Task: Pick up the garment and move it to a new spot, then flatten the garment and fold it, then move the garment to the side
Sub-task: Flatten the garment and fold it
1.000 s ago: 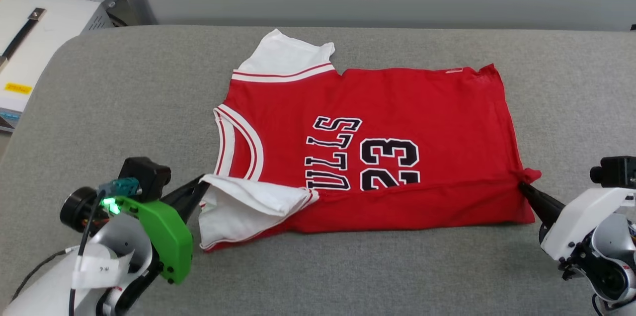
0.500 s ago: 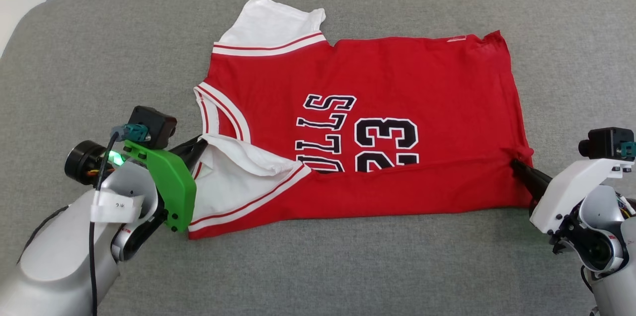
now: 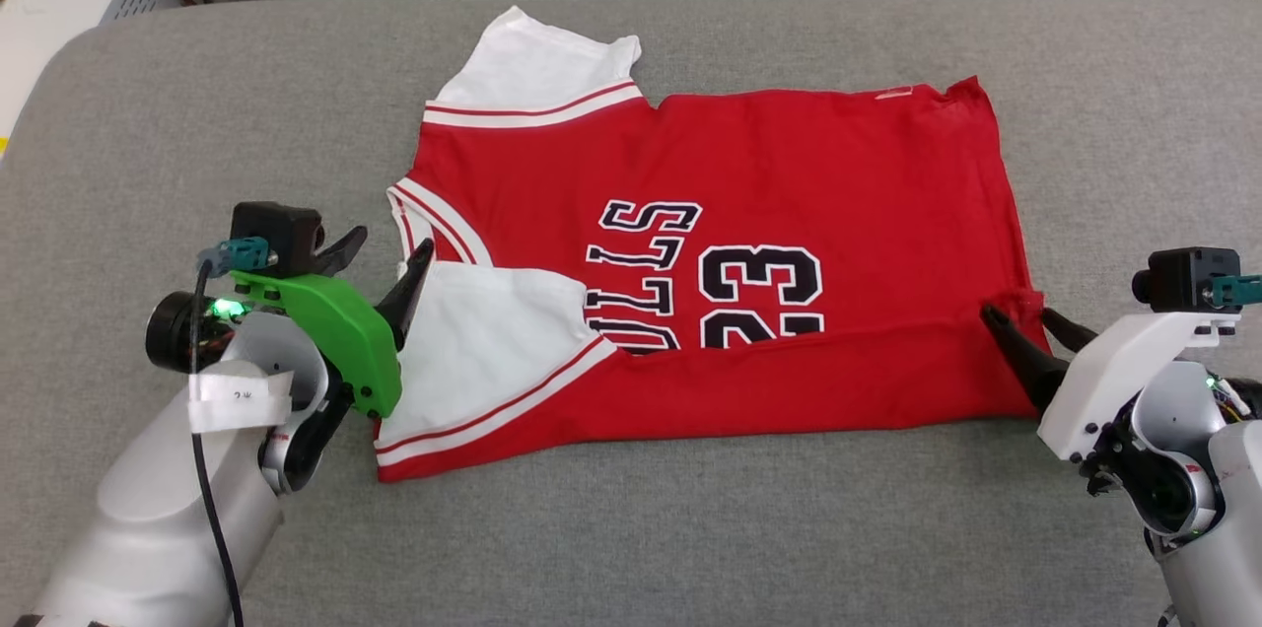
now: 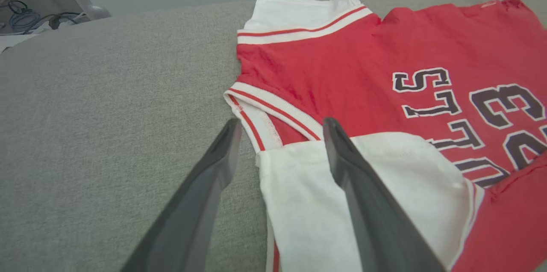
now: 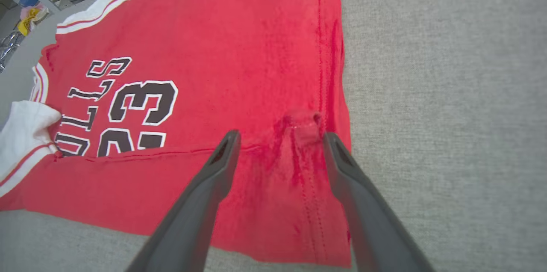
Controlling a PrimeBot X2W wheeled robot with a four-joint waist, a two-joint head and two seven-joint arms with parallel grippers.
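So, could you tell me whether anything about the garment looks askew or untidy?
On the garment, the near edge lies turned up over the lettering, hiding part of it. A small pucker bunches at the hem, between the fingers of the open right gripper, and the near white sleeve lies slanted across the front.

The red jersey T-shirt with white short sleeves lies face up and sideways before me on the grey cloth worktop, collar to my left, hem to my right. Its near long edge is folded up over part of the black lettering and 23. The near sleeve lies across the chest, the far sleeve flat.
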